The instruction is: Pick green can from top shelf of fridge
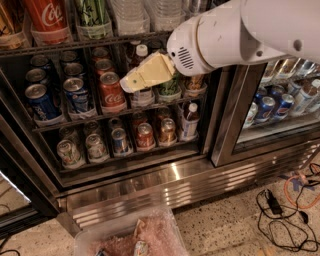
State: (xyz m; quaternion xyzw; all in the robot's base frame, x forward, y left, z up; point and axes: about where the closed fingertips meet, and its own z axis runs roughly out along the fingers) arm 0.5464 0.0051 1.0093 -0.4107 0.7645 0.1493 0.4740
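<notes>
The green can (93,12) stands on the top shelf (100,42) of the fridge (175,184), in a clear tray just right of a large red Coca-Cola can (47,15). Its top is cut off by the frame's edge. My gripper (126,85), cream-coloured on a white arm (235,32), hangs in front of the middle rack. It is below and to the right of the green can, apart from it, and holds nothing that I can see.
Clear bottles (145,12) stand right of the green can. Lower racks hold small blue cans (42,102), red cans (111,90) and a bottle (189,120). The steel-framed glass door (225,125) is at right. A clear plastic bin (130,239) and cables (280,205) lie on the floor.
</notes>
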